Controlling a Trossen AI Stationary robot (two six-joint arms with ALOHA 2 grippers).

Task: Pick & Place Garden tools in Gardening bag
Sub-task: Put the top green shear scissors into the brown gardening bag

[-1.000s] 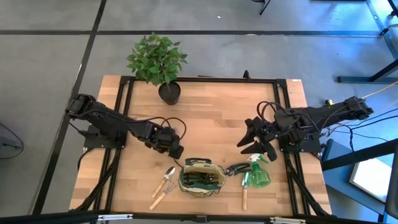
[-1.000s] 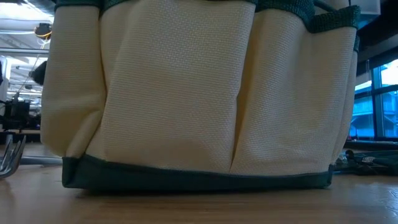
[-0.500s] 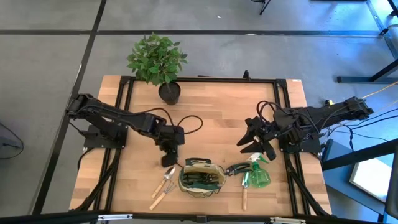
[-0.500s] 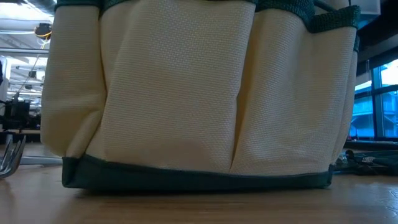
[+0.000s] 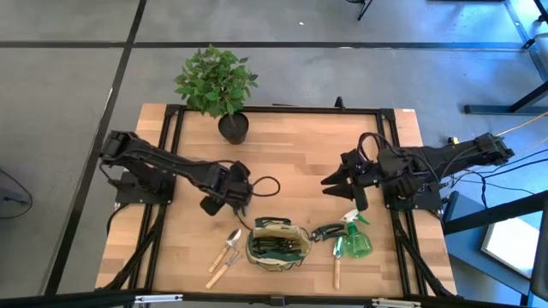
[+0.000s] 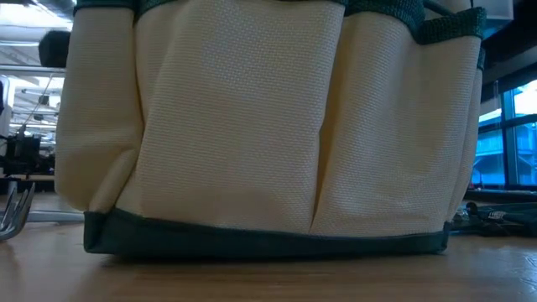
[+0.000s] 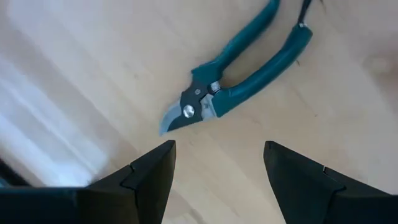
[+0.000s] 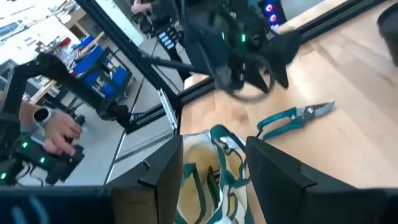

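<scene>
The wooden table [image 5: 291, 154] sits in a black frame, with a dark arm reaching in from each side edge. A leafy plant [image 5: 216, 81] in a black pot stands left of the middle of one long edge.

The gardening bag [image 5: 278, 244] stands at the middle of the opposite long edge, with dark tools already inside it. In the low view its tan cloth fills nearly the whole picture.

The left gripper [image 5: 229, 195] hangs over the table between the left edge and the bag. Its fingers are apart with nothing between them. In its wrist view, teal-handled pruners [image 7: 242, 81] lie flat on the wood just beyond the fingertips, not touched by them.

The right gripper [image 5: 336, 181] hovers toward the right edge, above the tools beside the bag. Its fingers are also spread and empty.

A green spray bottle [image 5: 355, 239] lies just beside the bag on the right-edge side. Dark snips [image 5: 325, 231] lie between the bottle and the bag, and a wooden-handled tool [image 5: 336, 267] lies nearer the table edge. On the bag's other side, two wooden-handled tools [image 5: 225, 254] lie side by side.

In the right wrist view, a person's hand [image 8: 59, 134] shows in the room beyond the table.
</scene>
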